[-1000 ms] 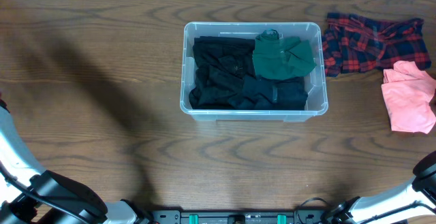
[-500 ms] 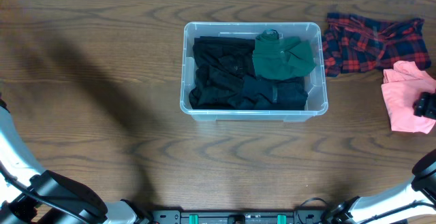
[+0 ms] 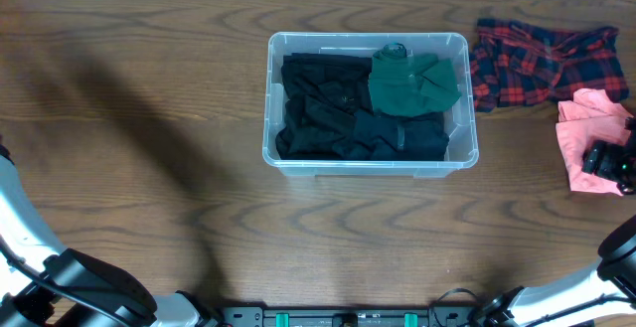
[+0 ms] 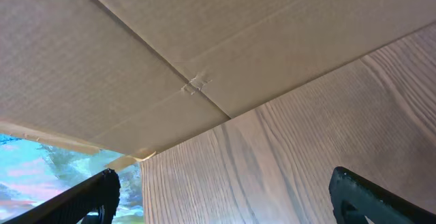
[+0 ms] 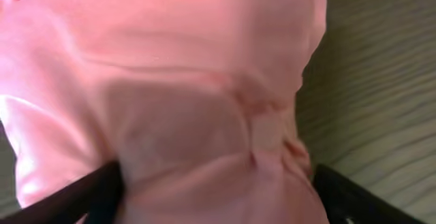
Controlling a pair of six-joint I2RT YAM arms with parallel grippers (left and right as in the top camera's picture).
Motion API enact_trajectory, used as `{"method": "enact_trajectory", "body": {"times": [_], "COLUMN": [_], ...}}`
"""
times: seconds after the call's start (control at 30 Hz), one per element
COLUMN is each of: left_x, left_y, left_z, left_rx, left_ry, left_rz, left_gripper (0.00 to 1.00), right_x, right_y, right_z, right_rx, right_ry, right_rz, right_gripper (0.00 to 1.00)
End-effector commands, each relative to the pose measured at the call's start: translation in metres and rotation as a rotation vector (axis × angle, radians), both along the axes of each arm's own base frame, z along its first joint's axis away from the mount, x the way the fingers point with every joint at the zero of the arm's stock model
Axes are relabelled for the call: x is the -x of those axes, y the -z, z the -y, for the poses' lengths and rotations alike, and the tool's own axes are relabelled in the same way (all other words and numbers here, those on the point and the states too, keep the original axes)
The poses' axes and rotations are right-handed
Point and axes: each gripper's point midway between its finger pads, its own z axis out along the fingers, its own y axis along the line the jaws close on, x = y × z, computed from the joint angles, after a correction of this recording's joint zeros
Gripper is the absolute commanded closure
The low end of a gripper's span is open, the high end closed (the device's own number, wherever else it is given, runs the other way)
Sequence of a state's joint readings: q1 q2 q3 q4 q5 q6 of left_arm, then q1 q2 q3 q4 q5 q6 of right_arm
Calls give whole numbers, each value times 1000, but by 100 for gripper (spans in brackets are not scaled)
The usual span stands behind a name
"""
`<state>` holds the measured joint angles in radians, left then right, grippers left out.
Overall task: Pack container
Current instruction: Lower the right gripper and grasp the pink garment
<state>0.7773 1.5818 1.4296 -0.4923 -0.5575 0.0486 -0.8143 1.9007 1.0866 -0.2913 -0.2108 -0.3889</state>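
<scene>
The right gripper (image 3: 601, 158) has slid further in from 3 o'clock over the pink garment (image 3: 581, 133), its jaws spread wide (cloth between them, not pinched). The left gripper (image 4: 228, 200) also gapes wide. The container (image 3: 368, 165) sits unmoved at the table's (image 3: 149, 118) centre.

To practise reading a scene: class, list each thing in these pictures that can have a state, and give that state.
container: lidless, partly filled.
black garments: crumpled, inside the container.
green garment: inside the container, on top.
plaid garment: spread on the table, unpacked.
pink garment: on the table, unpacked, under the right gripper.
right gripper: open over the pink garment.
left gripper: open, empty.
</scene>
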Motion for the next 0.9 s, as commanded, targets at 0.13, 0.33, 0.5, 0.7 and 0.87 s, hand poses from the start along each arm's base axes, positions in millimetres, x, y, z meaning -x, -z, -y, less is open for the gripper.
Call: {"method": "enact_trajectory", "body": {"times": [0.13,0.33,0.5,0.7,0.87], "left_x": [6,6,6,6,6], "left_y": [0,0,0,0,0], "left_z": [1,1,1,1,1], "left_rx": [-6,-6,-6,-5,-5], "left_ry": [-18,-18,-18,-18,-17], "left_rz": [-4,-4,-4,-4,-4], "left_gripper": [2,2,2,2,2], "right_x": [24,29,30,26,13], "right_y": [21,23,23,12,-6], "right_z": [-29,-56,-53,-30,-16], "right_rx": [-224,-371,-351,-223,-150], "right_ry": [237,269,256,188,129], "right_rz": [-62,-82,-93,-110,-93], "right_gripper": [20,20,18,18,16]}}
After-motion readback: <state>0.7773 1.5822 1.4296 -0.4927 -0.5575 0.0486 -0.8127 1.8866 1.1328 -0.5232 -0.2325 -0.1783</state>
